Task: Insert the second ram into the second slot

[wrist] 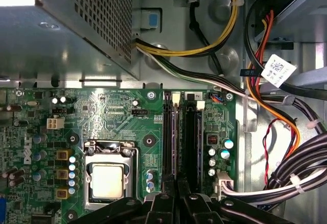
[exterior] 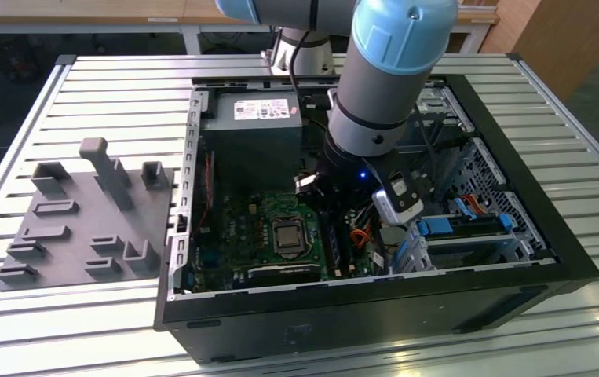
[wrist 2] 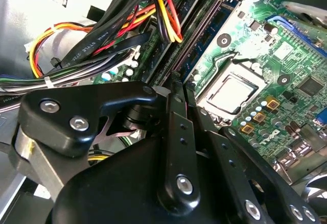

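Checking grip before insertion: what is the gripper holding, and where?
Cannot be told: the black gripper hangs over the long dark memory slots of the green motherboard.

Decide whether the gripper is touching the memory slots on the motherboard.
Cannot tell. In the first wrist view the gripper lines up with the memory slots, but its own body covers where they would meet.

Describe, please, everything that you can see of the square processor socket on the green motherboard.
The square silvery processor socket lies flat on the green circuit board. A pale metal plate sits in a darker metal frame, bare, with no cooler on it. Two long black memory slots run alongside, apart from it. The black pincer hangs near those slots; nothing touches the socket.
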Controlling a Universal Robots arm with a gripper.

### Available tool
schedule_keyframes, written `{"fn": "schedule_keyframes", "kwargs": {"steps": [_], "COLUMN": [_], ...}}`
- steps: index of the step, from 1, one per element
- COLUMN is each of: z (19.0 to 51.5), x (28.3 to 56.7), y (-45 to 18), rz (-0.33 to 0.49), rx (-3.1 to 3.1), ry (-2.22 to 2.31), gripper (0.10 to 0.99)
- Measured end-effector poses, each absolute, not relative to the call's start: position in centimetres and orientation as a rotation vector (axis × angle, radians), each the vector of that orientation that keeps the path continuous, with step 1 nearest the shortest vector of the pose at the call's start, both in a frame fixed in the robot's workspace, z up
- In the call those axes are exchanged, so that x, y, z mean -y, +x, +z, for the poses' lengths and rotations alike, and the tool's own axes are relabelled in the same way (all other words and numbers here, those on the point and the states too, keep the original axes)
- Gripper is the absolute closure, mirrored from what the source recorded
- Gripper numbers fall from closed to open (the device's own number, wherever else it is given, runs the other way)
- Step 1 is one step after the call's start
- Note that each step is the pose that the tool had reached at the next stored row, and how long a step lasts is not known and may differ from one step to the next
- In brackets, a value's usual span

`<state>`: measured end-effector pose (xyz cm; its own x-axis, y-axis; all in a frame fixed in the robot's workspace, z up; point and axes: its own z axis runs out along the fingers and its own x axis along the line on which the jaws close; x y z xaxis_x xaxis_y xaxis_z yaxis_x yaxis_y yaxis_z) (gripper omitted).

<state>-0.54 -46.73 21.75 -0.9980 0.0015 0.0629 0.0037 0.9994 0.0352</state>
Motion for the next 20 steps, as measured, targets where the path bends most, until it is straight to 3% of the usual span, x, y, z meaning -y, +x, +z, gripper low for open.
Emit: {"fn": "schedule_keyframes", "kwargs": {"steps": [20], "z": [21.74], "x": [46.58], "y": [-0.51], "rz": [-0.055], "rx": [3.067], "ry": [-0.026], "gripper": [0.949]}}
